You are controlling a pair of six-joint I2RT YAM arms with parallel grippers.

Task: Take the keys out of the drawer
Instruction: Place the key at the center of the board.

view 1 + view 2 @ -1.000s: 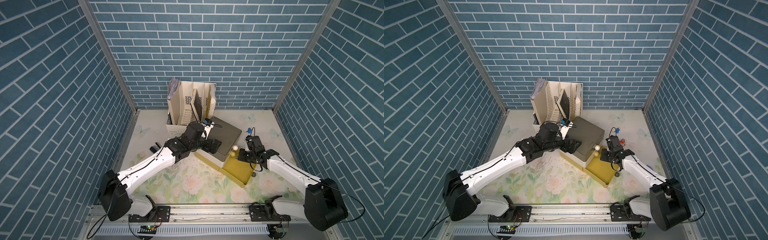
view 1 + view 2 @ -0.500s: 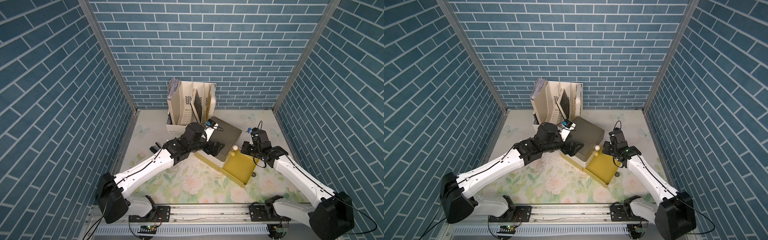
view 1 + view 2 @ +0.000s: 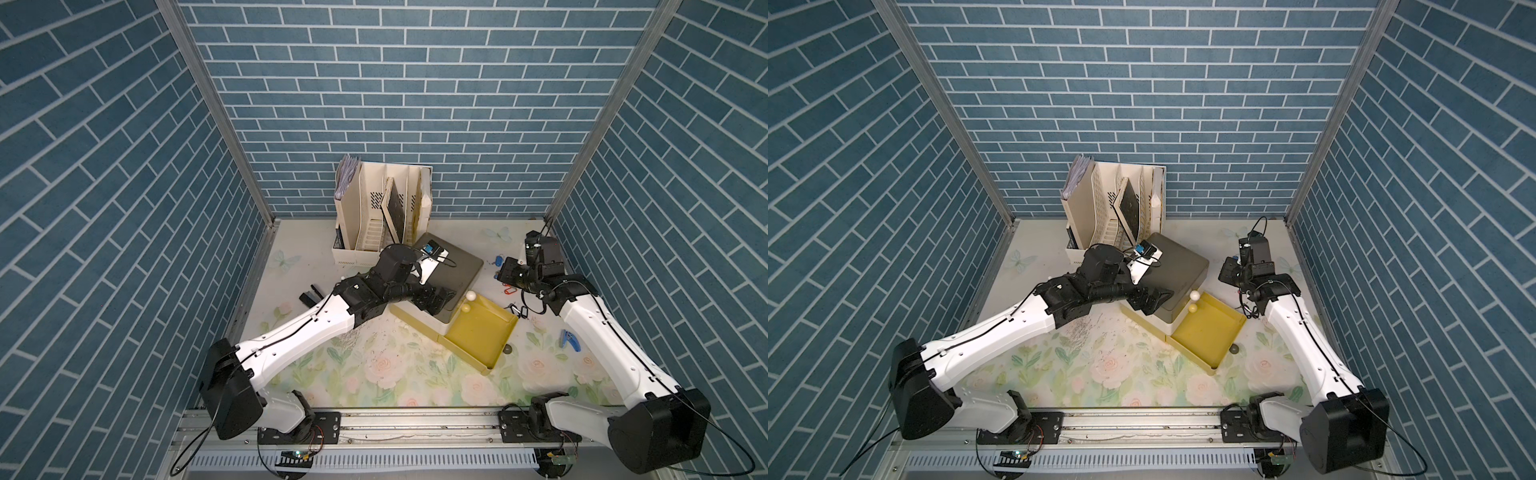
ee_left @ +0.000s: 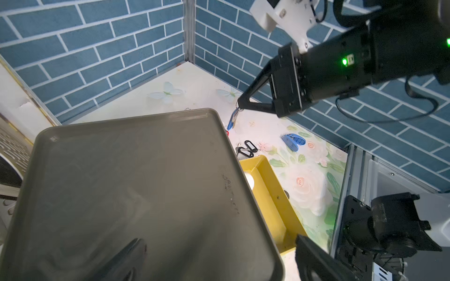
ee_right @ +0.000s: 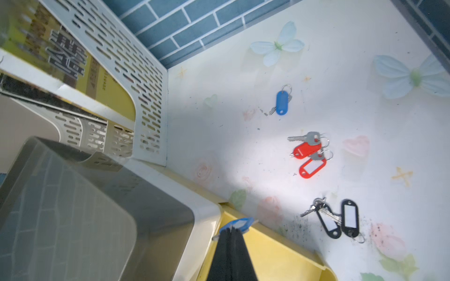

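your right gripper is clamped shut on a blue-tagged key, which dangles below the fingertips. in the right wrist view its tag pokes out from between the closed fingers. a second ago that gripper sat over the far rim of the open yellow drawer, right of centre in both top views. since then it has moved up the frame toward the back right corner and now hangs past the drawer, over the floral table, with the arm stretched out longer. you cannot tell whether the hanging key's lower end touches the table. the other keys lie on the table right of the grey box: a loose blue-tagged key nearest the back wall, unshifted from a second ago, then a red-tagged pair touching each other, then a black-tagged pair side by side, just beside the drawer's far corner. your left gripper has shifted only a little — jaws spread wide, straddling the near corner of the grey box, one finger over the lid and the other off its side by the drawer, gripping nothing. the blue claw-shaped tool lies apart on the table, further right in the frame, beside the right arm.
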